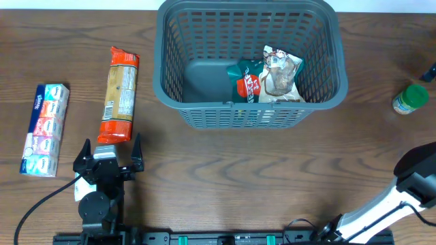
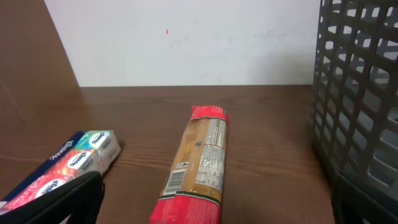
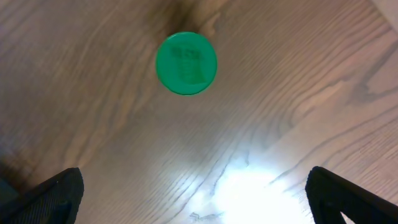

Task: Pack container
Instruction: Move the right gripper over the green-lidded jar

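Observation:
The dark grey basket (image 1: 248, 109) stands at the back middle of the table; its lattice wall also shows in the left wrist view (image 2: 357, 93). It holds a green and red packet (image 1: 248, 78) and a pale brown packet (image 1: 281, 76). A long orange and red packet (image 1: 119, 92) lies left of the basket, and its near end sits just in front of and below my left fingers (image 2: 199, 168). My left gripper (image 1: 110, 151) (image 2: 214, 193) is open and empty. My right gripper (image 3: 193, 180) is open and empty above a green-lidded jar (image 1: 409, 99) (image 3: 186, 63).
A multipack of tissue packets (image 1: 45, 120) (image 2: 68, 162) lies at the far left. The right arm's white link (image 1: 402, 194) crosses the front right corner. A white wall stands behind the table.

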